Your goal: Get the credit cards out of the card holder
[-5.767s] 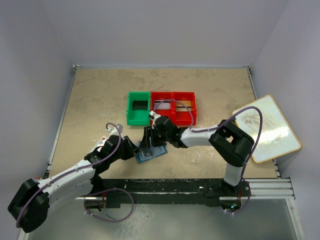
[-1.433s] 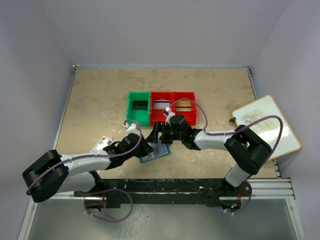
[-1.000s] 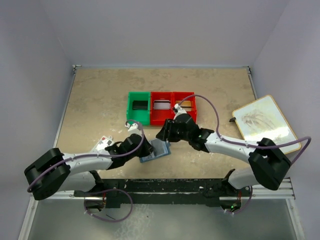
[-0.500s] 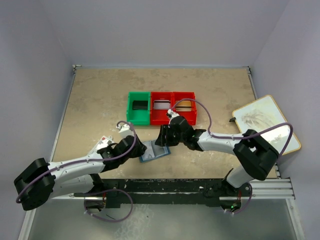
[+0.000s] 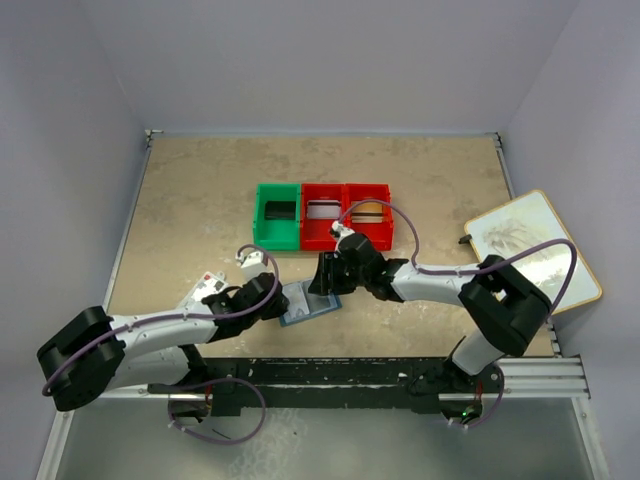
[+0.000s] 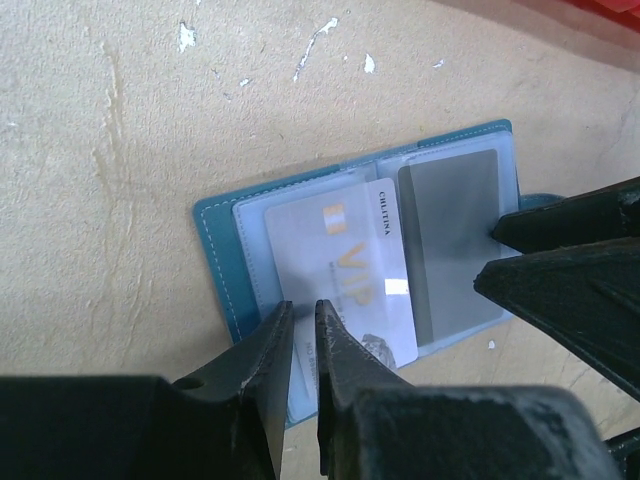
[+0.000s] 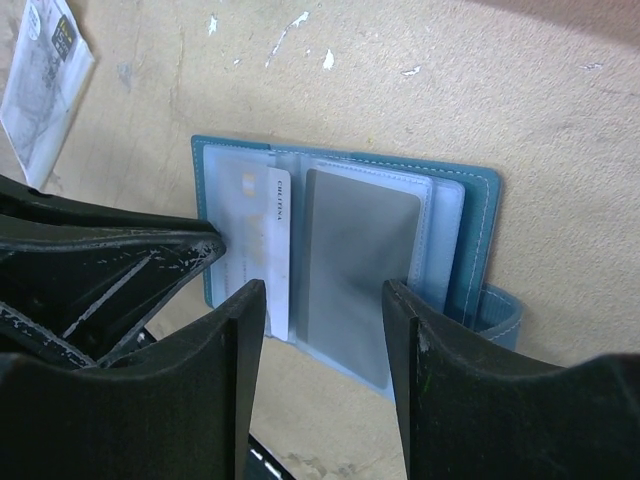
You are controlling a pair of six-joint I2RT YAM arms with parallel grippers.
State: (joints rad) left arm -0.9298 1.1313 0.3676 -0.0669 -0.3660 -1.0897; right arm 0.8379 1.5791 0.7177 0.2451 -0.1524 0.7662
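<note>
One card sits in the open blue bifold card holder (image 6: 225,262) on the beige worktop (image 6: 120,150).
The left gripper (image 6: 300,315), jaws a slit apart, hovers over the white plastic VIP card (image 6: 350,265), which seems partly out of its sleeve. The right gripper (image 7: 322,288), wide, is over the flat grey pocket (image 7: 355,270). The card is not out yet.

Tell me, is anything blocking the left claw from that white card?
Nothing visible: the left claw is right at the near edge of the white card; the right claw sits over the grey pocket beside it.
</note>
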